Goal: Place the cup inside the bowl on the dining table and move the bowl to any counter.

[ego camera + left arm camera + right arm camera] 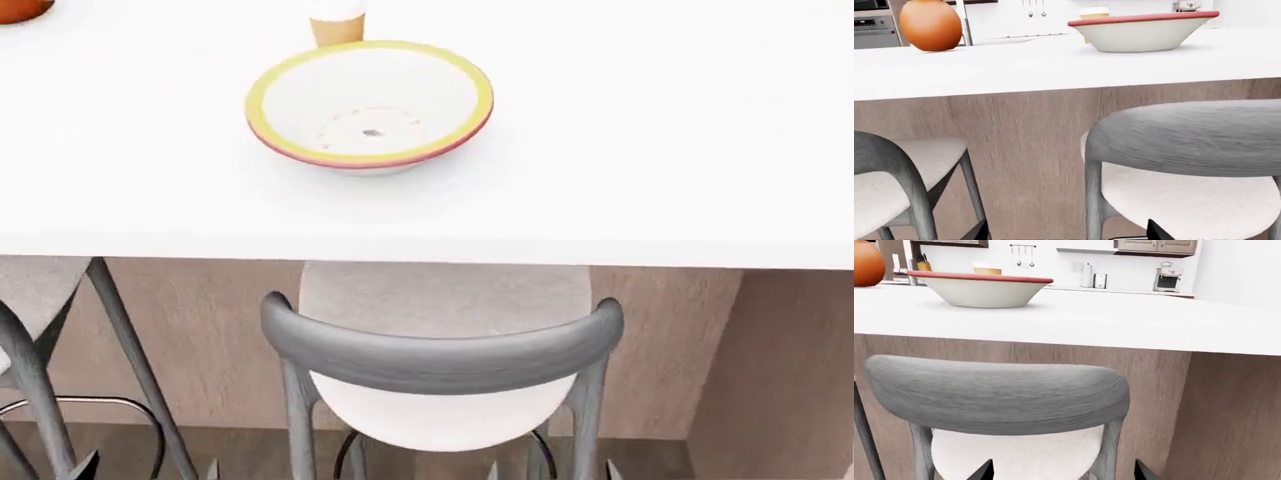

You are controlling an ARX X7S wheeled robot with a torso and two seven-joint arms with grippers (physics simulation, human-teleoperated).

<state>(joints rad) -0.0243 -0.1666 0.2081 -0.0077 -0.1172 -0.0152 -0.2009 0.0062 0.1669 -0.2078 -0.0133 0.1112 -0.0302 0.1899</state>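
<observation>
One round glossy bowl (370, 105) on the smooth dining table (667, 150).

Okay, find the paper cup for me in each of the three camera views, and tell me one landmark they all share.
Head view: the cup sits at the top edge, just beyond the bowl.
Left wrist view: its lid and part of its body show behind the bowl's left end.
Right wrist view: its top shows behind the bowl.
Shared landmark: the bowl.

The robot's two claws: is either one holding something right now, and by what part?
Nothing is held. Both grippers hang low by the chairs, fingertips apart with empty space between. The cup and the bowl sit untouched on the dining table.
</observation>
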